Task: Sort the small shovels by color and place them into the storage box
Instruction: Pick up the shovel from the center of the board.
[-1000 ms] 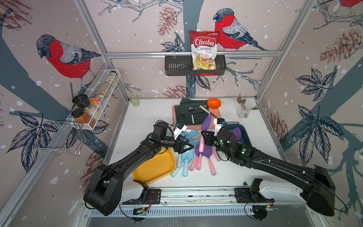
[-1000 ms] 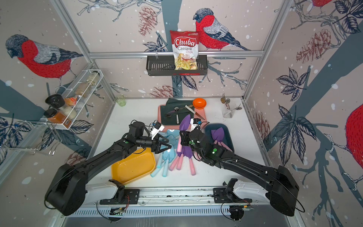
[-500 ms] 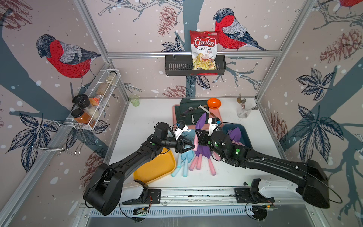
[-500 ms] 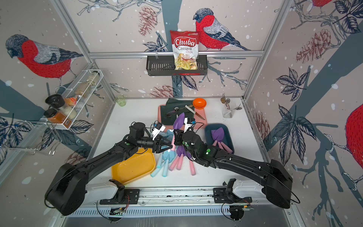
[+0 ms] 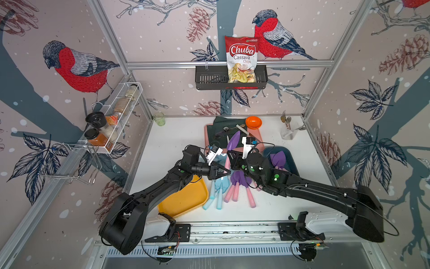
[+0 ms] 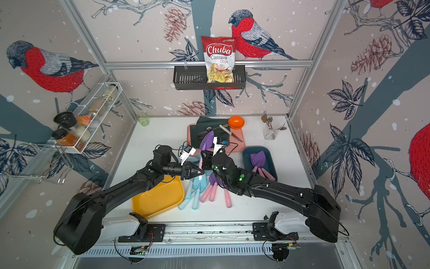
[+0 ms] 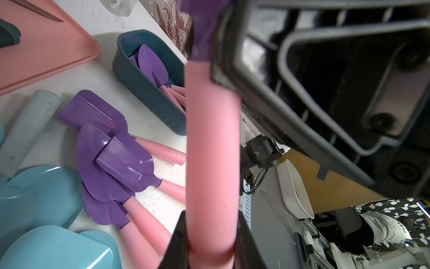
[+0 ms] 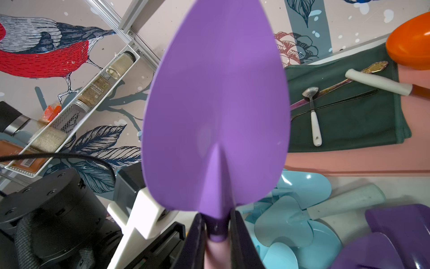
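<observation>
Working the purple-and-pink group. Standing upright at frame centre in both top views: held shovel (image 5: 233, 142), purple blade up, pink handle down, hanging clear of the worktop (image 5: 172, 139).

Clamping narrowly on the shovel's neck just under the blade: right gripper (image 8: 217, 216), with the blade filling the middle of the right wrist view. Gripping the same shovel lower down: left gripper (image 7: 210, 216), its fingers (image 7: 174, 246) pressing on both sides of the pink handle near the butt end. Reading this as a two-gripper hold, probably a handover or regrip.

Sitting right of centre: storage box (image 5: 289, 158), dark blue, with several purple-and-pink shovels lying inside. Lying lower left of centre, partly under the left arm: yellow tray (image 5: 183, 200). Lying heaped on the worktop between tray and box: loose shovels (image 5: 234, 194), light blue ones toward the left, purple ones toward the right.

Doing the step well, as judged:
- Confirming that one grip is firm before loosening the other.
- Avoiding pull or twist while both are clamped, the smooth round handle being likely to slip.
- Carrying the shovel over the box rim, laying it alongside those inside, and releasing low.
- Watching for arm-to-arm contact, both wrists sitting very near each other.
</observation>
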`<state>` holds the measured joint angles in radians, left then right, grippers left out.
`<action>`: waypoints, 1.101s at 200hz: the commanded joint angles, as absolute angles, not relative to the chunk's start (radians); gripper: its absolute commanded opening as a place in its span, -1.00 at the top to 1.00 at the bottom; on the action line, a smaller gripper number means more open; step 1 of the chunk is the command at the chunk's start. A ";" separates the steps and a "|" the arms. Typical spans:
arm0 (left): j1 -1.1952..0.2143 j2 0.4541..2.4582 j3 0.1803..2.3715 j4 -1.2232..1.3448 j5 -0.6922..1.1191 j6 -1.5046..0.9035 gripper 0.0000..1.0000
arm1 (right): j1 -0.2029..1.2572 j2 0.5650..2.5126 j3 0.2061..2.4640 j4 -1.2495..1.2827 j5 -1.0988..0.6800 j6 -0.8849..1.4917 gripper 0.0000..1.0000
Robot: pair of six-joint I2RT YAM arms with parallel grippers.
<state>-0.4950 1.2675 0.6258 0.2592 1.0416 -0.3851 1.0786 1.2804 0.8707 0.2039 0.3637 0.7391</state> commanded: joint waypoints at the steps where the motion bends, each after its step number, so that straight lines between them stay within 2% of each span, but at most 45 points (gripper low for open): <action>1: -0.499 1.264 0.636 0.322 1.101 -0.324 0.92 | 1.078 1.235 0.837 0.254 0.389 0.739 0.23; 6: -0.500 1.263 0.637 0.326 1.105 -0.325 1.00 | 1.076 1.210 0.817 0.269 0.391 0.735 0.11; 17: -0.498 1.266 0.640 0.334 1.111 -0.328 1.00 | 1.074 1.160 0.754 0.335 0.382 0.719 -0.06; 31: -0.497 1.270 0.636 0.366 1.125 -0.352 1.00 | 1.066 1.089 0.650 0.473 0.336 0.699 -0.16; 45: -0.497 1.277 0.623 0.434 1.140 -0.404 1.00 | 1.053 1.033 0.554 0.617 0.261 0.692 -0.18; 64: -0.495 1.290 0.598 0.538 1.155 -0.486 1.00 | 1.038 0.998 0.486 0.723 0.179 0.688 -0.15; 101: -0.495 1.303 0.578 0.625 1.163 -0.547 1.00 | 1.035 1.051 0.524 0.699 0.096 0.660 -0.08; 149: -0.496 1.290 0.576 0.630 1.173 -0.553 1.00 | 1.027 1.132 0.579 0.684 0.103 0.652 -0.04; 188: -0.496 1.289 0.574 0.634 1.178 -0.555 1.00 | 1.020 1.161 0.603 0.680 0.079 0.651 0.10; 220: -0.496 1.285 0.574 0.635 1.181 -0.558 1.00 | 1.013 1.179 0.612 0.661 0.080 0.658 0.09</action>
